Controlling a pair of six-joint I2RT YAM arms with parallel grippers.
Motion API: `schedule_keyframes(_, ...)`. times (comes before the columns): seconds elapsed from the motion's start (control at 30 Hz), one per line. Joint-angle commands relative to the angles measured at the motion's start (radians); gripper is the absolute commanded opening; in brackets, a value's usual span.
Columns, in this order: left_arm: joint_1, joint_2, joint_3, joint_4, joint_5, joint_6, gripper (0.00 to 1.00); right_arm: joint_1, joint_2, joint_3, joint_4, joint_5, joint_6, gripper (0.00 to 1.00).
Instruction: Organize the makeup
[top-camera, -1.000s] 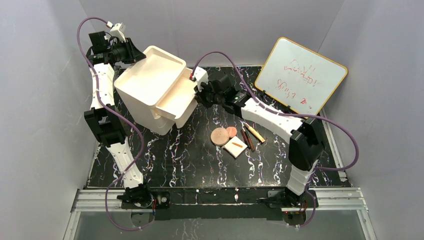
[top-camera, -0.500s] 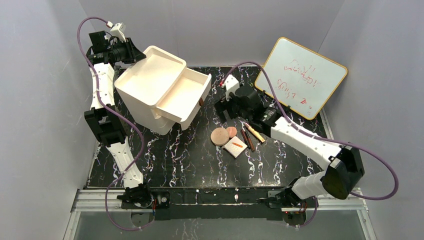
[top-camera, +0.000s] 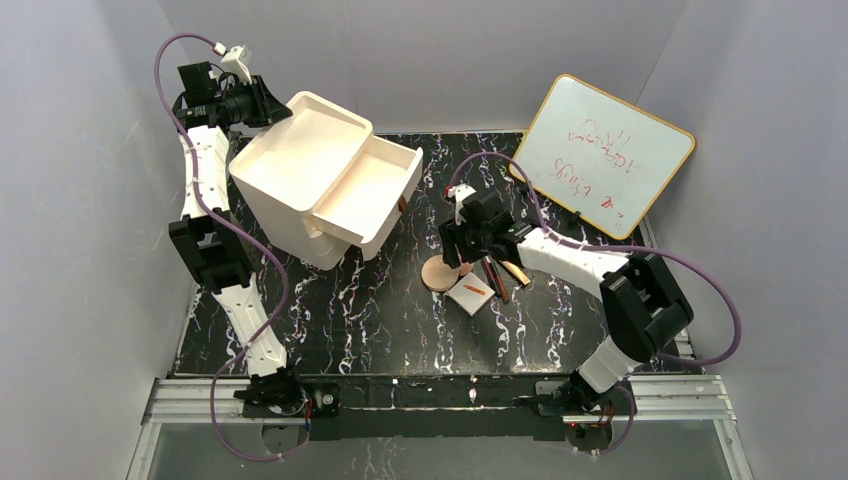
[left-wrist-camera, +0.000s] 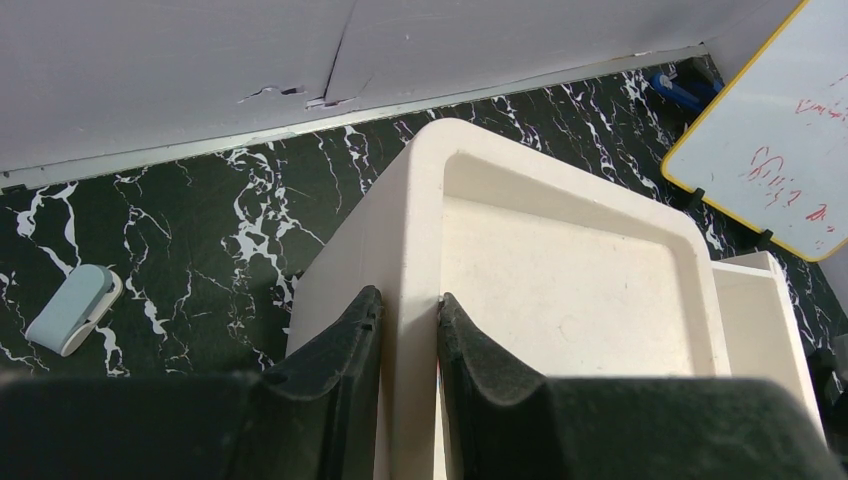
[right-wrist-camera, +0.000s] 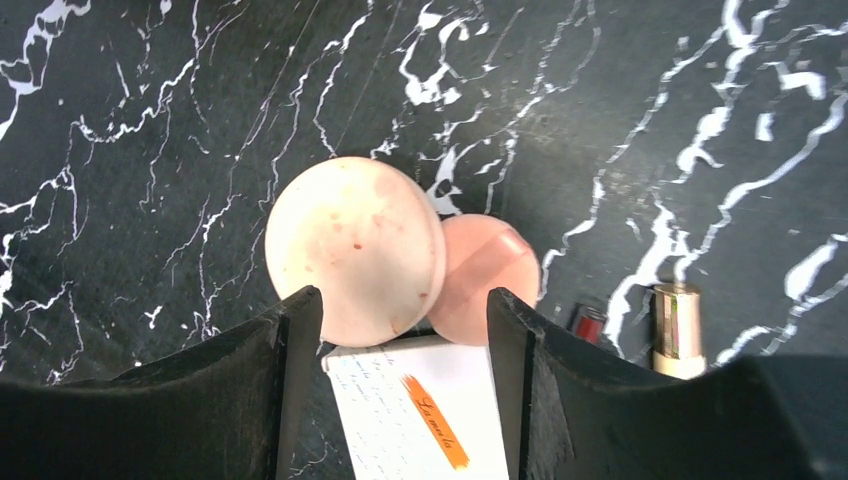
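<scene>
**Right wrist view: released hand straddles the two discs**

Your right hand (right-wrist-camera: 403, 310) is spread wide, with one finger on each side of the larger tan disc (right-wrist-camera: 355, 250) and the smaller pink disc (right-wrist-camera: 487, 280). The two discs overlap, and nothing is gripped. The white pad (right-wrist-camera: 415, 410) sits just below them in frame, meeting their lower edges, so a closing finger could catch it too. The sticks (right-wrist-camera: 678, 325) lie at lower right, outside the right finger.

In the top view all of these lie at mid-frame on the desk (top-camera: 350, 310). Your left hand (left-wrist-camera: 405, 320) is clenched on the rim wall of the drawer box (top-camera: 300, 165) at upper left. It is likely steadying the box while the top drawer (top-camera: 370, 190) stands pulled out as the drop spot. Bare desk lies between drawer and discs, and the whiteboard (top-camera: 600, 155) stands well apart at upper right.
</scene>
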Motion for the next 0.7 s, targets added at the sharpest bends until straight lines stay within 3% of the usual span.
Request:
schedule_keyframes(0.0,-0.015,0.011,-0.008,-0.065,-0.018,-0.002,0.00,-0.005,0.050,0.016,0.033,-0.094,0.034,0.68)
schedule_keyframes(0.4,-0.013,0.002,-0.033,-0.051,-0.041,0.007,0.00,-0.004,0.147,-0.043,0.103,-0.134,0.043,0.60)
schedule_keyframes(0.47,-0.014,-0.005,-0.044,-0.044,-0.043,0.007,0.00,-0.005,0.168,-0.050,0.113,-0.151,0.042,0.45)
schedule_keyframes(0.53,-0.013,-0.016,-0.058,-0.031,-0.075,0.005,0.00,-0.005,0.181,-0.047,0.112,-0.165,0.046,0.20)
schedule_keyframes(0.6,-0.013,-0.032,-0.074,-0.022,-0.109,0.006,0.00,-0.005,0.180,-0.033,0.105,-0.175,0.050,0.01)
schedule_keyframes(0.67,-0.013,-0.039,-0.078,-0.020,-0.115,0.017,0.00,-0.001,0.167,-0.008,0.084,-0.171,0.047,0.01)
